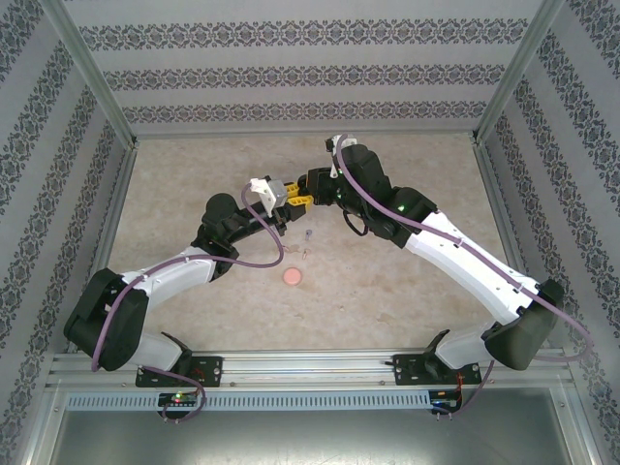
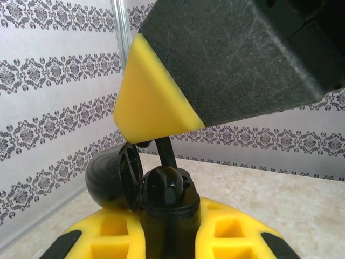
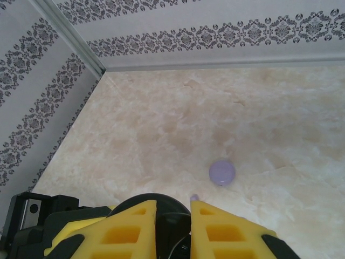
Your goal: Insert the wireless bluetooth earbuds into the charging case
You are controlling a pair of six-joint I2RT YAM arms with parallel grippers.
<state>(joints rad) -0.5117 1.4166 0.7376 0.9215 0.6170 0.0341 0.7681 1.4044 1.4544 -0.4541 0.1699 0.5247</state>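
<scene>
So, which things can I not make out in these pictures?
- Top view: the earbuds near the pink case are too small to tell colour.
- Left wrist view: a yellow-tipped finger covers the top of the black stem, so any grip is unclear.
- Right wrist view: the dark thing between the fingers is cut off by the bottom edge.

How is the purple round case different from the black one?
The purple case lies on the table; the black case is held up in the left claw. The purple case looks shut; the black case has its lid flipped open. Both are round.
</scene>
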